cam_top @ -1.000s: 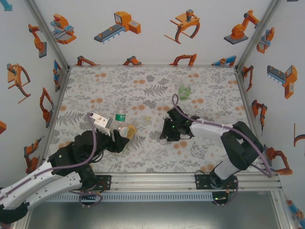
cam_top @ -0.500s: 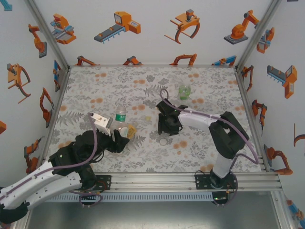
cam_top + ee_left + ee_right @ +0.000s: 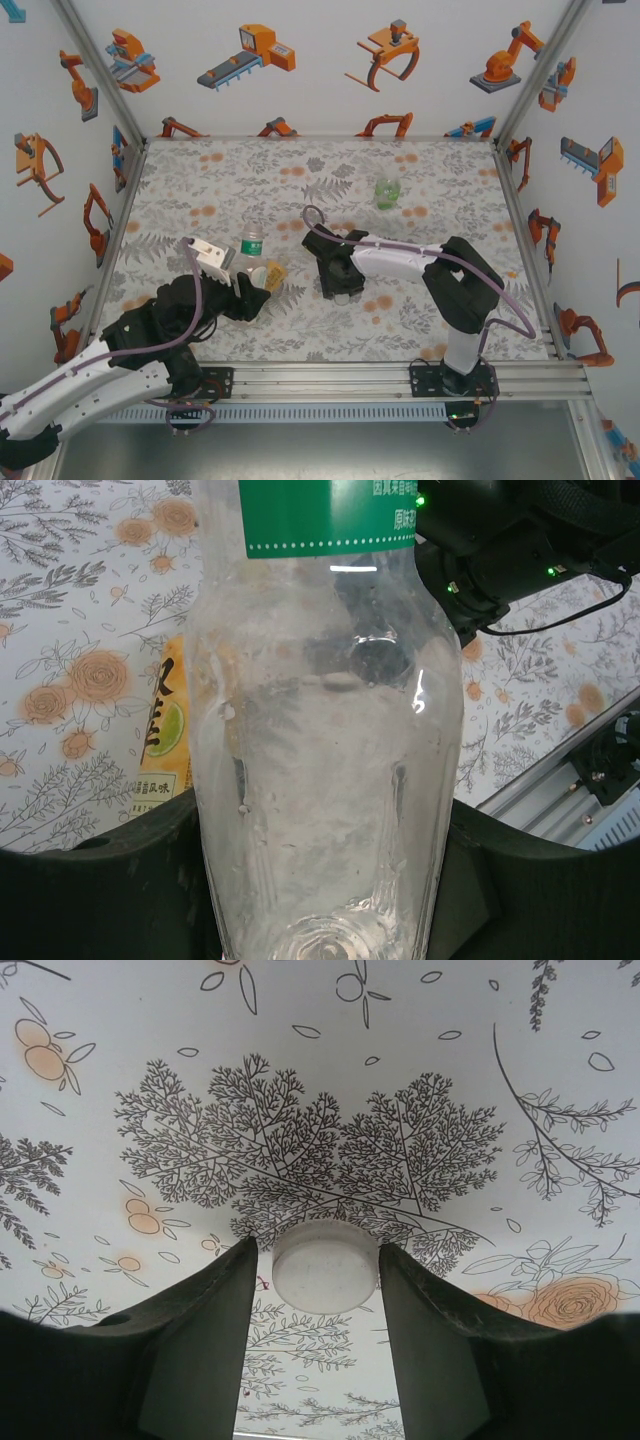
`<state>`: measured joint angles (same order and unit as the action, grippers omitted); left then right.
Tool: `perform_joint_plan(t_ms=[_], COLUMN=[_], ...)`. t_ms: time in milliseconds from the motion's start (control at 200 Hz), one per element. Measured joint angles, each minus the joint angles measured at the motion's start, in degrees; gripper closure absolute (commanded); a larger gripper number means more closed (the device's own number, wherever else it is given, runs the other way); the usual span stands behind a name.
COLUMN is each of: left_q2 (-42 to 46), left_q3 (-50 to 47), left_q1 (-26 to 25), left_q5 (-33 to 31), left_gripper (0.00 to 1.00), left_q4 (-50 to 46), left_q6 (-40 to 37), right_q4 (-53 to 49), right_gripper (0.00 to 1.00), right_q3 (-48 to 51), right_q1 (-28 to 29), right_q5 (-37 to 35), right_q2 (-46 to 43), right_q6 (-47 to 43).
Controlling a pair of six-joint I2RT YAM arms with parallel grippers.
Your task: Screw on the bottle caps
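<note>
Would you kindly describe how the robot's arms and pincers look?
The left arm and right arm have white links, black joints and trailing purple cables. The left pincer and right pincer have broad, dark matte fingers.

white arms (image 3: 400, 262) — black joints, purple cables (image 3: 196, 280)

First bottle (image 3: 251, 243) left of desk (image 3: 200, 170) centre; second bottle (image 3: 270, 272) just beside, nearer; cap (image 3: 325, 1265) centre; third bottle (image 3: 387, 190) toward far-right corner.
</note>
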<state>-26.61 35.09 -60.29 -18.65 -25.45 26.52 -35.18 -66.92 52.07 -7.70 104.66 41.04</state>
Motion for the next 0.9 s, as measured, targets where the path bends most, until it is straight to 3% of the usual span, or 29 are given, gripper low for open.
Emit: perform_joint_plan(t_ms=[901], left_q2=[-0.59], left_q3=[0.0], left_q1=[0.0], left_q5=[0.0], left_gripper=[0.85], left_q4=[0.0], left_q6=[0.22], right_q4=[-1.6], right_gripper=[0.52], right_q3=[0.22], right_q1=[0.26], right_q5=[0.63], right_q2=[-0.48], right_q6=[0.07])
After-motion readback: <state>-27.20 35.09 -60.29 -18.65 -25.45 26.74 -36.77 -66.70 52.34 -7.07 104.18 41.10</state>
